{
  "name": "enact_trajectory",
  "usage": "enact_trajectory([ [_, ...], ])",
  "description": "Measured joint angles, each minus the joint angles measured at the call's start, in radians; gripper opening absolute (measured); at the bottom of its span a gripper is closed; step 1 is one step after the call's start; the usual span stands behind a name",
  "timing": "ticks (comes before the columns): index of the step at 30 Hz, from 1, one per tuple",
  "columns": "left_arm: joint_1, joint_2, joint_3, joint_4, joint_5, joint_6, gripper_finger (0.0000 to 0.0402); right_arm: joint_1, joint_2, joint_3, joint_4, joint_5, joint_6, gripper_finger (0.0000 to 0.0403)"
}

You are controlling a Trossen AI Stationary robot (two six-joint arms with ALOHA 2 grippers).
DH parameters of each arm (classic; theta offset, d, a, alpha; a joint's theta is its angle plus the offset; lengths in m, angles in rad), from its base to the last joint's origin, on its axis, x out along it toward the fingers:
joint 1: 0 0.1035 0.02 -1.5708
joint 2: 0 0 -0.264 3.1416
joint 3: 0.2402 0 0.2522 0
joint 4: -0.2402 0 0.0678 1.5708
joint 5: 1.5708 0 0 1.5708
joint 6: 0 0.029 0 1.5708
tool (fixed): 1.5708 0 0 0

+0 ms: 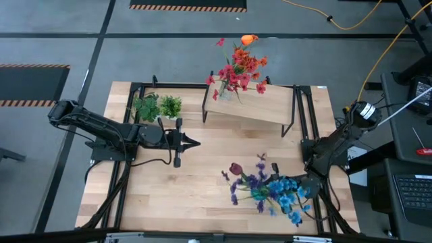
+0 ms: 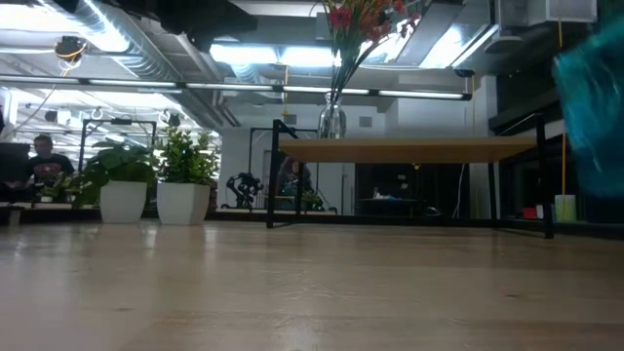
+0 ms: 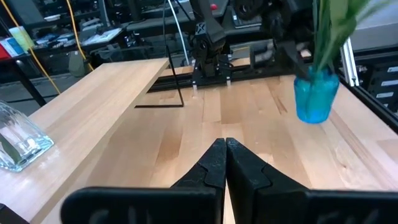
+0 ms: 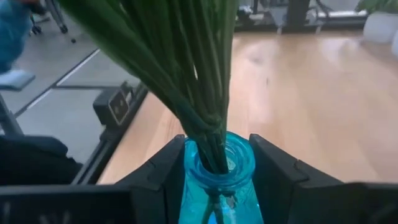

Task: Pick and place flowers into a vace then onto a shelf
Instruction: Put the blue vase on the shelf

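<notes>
tipping threatens: your right gripper (image 4: 214, 180) pinches the top-heavy blue vase (image 4: 217, 180) of flowers (image 1: 270, 189); left gripper (image 3: 225, 165) waits closed.

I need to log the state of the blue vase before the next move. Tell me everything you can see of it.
The blue vase is translucent blue, glass by its look, with a round ribbed neck and open mouth. It is held upright in the air near the table's right front corner. A bunch of green stems fills its mouth, carrying blue and purple blossoms. The right gripper is shut on its neck, one finger on each side.
</notes>
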Motion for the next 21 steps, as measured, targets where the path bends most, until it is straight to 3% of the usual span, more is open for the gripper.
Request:
enact_trajectory([
  [9, 0.001, 0.0, 0.0, -0.082, -0.003, 0.022, 0.0003, -0.085, -0.194, 0.0, -0.147, 0.004, -0.074, 0.0143],
  [15, 0.001, 0.0, 0.0, -0.088, -0.037, 0.038, 0.0003, -0.192, -0.314, 0.0, -0.191, -0.071, -0.134, 0.0143],
  [21, 0.001, 0.0, 0.0, -0.088, -0.037, 0.037, 0.0007, -0.274, -0.479, 0.0, -0.316, -0.076, -0.186, 0.0143],
])
